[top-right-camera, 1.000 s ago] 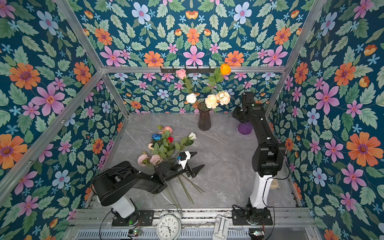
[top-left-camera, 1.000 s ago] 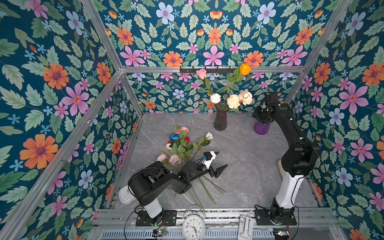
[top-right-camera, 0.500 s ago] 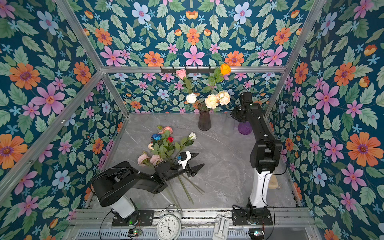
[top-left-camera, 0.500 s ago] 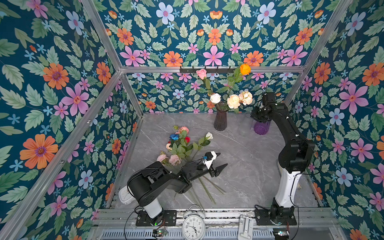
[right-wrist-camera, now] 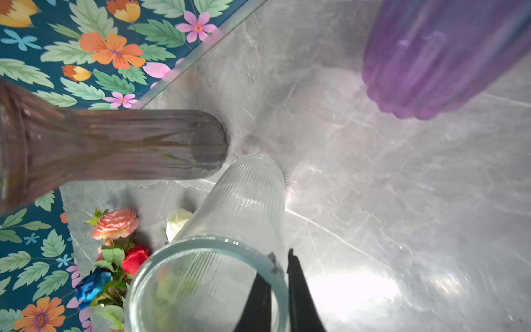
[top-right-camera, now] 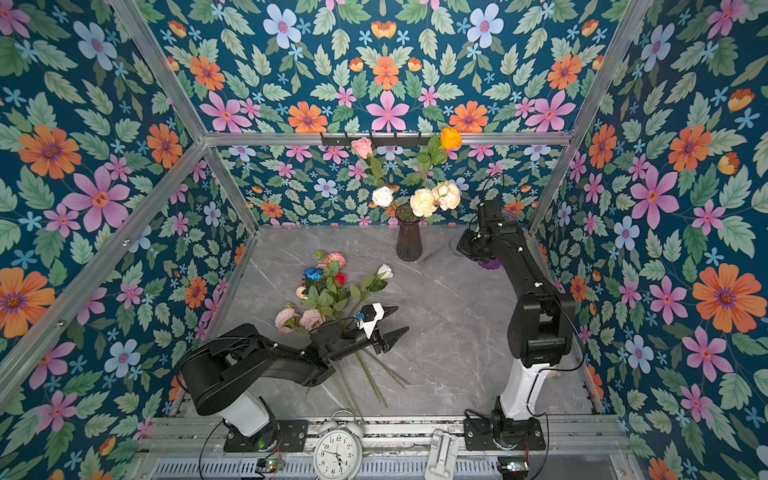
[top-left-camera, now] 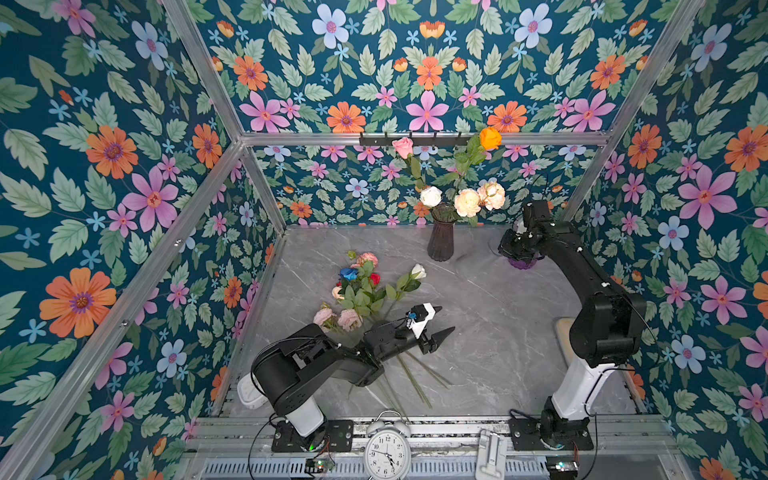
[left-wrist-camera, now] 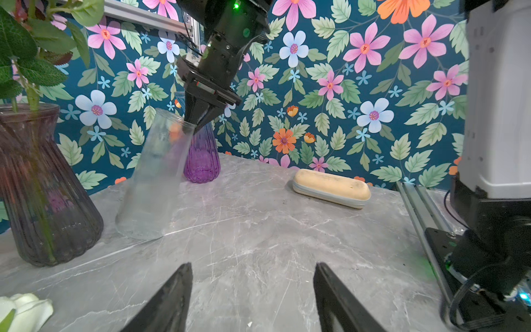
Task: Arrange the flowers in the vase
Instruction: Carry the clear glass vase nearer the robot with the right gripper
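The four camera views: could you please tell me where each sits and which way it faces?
Top views: high in front, looking down on the table; left arm and right arm show whole.
Left wrist: low over the table, facing the back right corner; its open left fingers and the right arm show.
Right wrist: above the clear vase, looking down; right fingers pinch its rim.
Shared: both wrist views show the clear vase, dark vase and purple vase.

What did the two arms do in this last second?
The right gripper dipped and pinched shut on the rim of the clear vase, which leans. The left gripper narrowed slightly, still open and empty above the loose flowers. Flowers and dark vase stayed put.
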Tool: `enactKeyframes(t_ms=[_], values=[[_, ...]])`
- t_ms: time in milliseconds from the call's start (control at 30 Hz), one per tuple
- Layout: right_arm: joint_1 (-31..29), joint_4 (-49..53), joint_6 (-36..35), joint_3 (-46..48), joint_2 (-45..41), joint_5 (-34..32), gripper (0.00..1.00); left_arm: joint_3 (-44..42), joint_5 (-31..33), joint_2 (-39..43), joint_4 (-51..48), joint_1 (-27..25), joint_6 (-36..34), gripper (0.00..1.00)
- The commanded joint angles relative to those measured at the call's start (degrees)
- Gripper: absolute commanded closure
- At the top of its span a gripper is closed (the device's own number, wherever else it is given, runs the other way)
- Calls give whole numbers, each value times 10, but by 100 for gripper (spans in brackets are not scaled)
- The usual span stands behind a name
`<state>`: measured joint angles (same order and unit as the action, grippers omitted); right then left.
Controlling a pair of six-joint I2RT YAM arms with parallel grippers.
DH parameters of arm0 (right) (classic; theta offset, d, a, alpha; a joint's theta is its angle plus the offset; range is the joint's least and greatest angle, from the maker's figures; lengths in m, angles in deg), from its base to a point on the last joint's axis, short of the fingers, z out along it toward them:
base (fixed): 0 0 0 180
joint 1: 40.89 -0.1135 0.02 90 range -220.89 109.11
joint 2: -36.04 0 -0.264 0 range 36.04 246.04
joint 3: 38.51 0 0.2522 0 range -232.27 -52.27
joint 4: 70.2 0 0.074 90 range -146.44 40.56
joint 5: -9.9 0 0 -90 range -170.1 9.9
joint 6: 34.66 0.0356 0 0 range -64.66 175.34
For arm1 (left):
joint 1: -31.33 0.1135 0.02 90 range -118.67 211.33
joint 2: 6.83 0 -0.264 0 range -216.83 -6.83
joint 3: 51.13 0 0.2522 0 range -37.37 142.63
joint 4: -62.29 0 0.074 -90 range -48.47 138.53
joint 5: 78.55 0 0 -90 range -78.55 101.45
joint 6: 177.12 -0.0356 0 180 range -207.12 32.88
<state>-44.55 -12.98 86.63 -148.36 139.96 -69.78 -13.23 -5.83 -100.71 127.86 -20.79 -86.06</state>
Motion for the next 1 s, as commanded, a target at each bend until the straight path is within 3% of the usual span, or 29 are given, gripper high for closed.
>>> enactKeyframes(t_ms=[0, 200, 367, 500, 700, 967], values=[[-11, -4, -6, 37, -48, 7, 99, -2, 24, 16, -22, 1, -39, 31], [-64, 22, -38, 120, -177, -15, 99, -16, 105, 63, -62, 1, -86, 28], [-112, 55, -54, 188, -269, -21, 99, -66, 182, 88, 26, 1, -102, 26], [-184, 91, -52, 212, -312, -55, 99, -96, 223, 92, 89, 1, -117, 26], [-289, 128, -38, 191, -295, -86, 99, -106, 255, 89, 114, 1, -115, 24], [-354, 155, -51, 129, -213, -97, 99, -118, 284, 84, 147, 1, -121, 23]])
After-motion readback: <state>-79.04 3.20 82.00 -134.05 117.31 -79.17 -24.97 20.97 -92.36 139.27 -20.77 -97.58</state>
